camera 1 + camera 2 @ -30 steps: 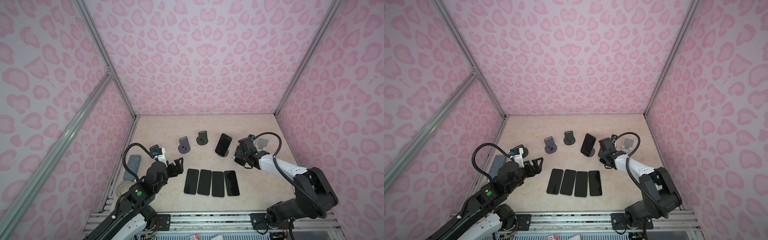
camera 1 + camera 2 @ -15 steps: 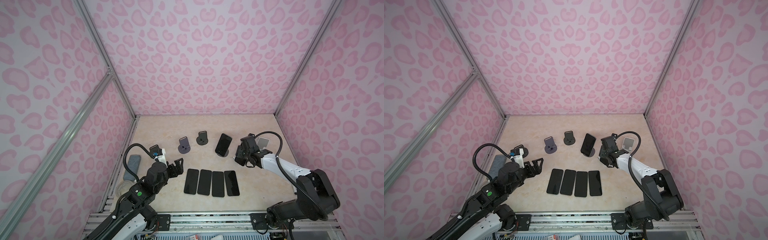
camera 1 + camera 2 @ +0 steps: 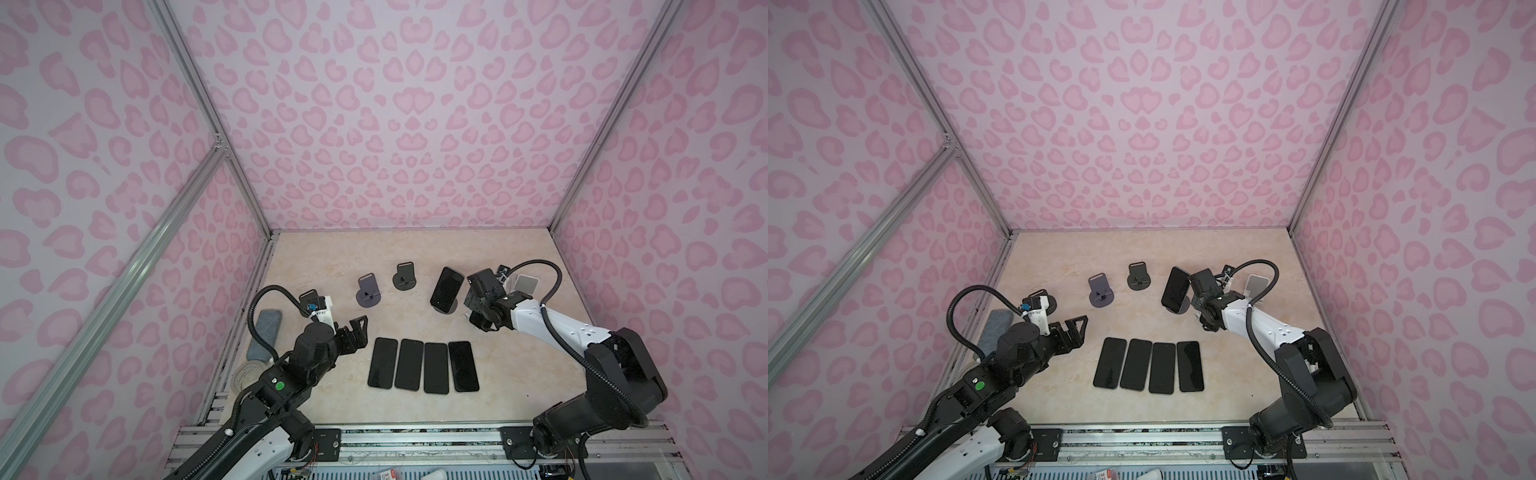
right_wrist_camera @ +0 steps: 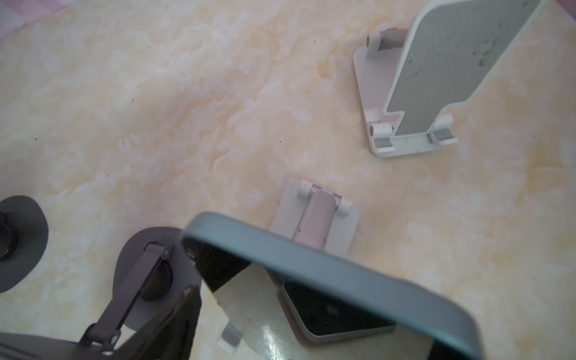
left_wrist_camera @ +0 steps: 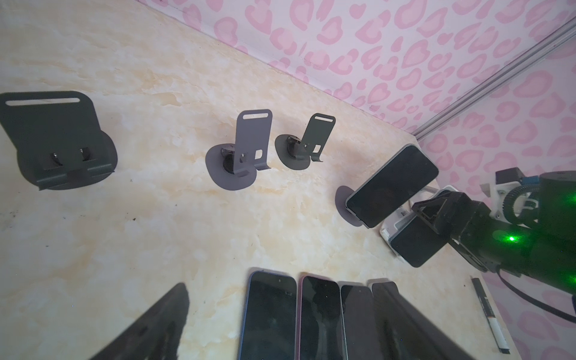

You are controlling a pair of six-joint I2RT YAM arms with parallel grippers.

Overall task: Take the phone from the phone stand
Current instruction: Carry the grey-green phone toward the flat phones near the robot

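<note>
A dark phone (image 3: 446, 289) (image 3: 1176, 286) leans upright on a round-based grey phone stand (image 3: 451, 309) at the middle right. My right gripper (image 3: 473, 297) (image 3: 1196, 297) is just right of it, open and holding nothing. In the right wrist view a second phone's grey-blue top edge (image 4: 311, 265) crosses close in front, beside one dark finger (image 4: 165, 324). In the left wrist view this second phone (image 5: 411, 246) rests on a white stand under that gripper. My left gripper (image 3: 357, 332) (image 5: 280, 336) hovers open at the left of the phone row.
Several phones (image 3: 422, 365) lie flat in a row at the front. Empty dark stands (image 3: 368, 291) (image 3: 404, 276) (image 3: 311, 297) stand behind them, and an empty white stand (image 3: 525, 284) at the right. A grey cloth (image 3: 266, 332) and tape roll (image 3: 245, 376) lie left; a pen (image 5: 491, 314) lies right.
My right gripper has risen a little, and its jaws now stand wider apart. The left arm has not moved.
</note>
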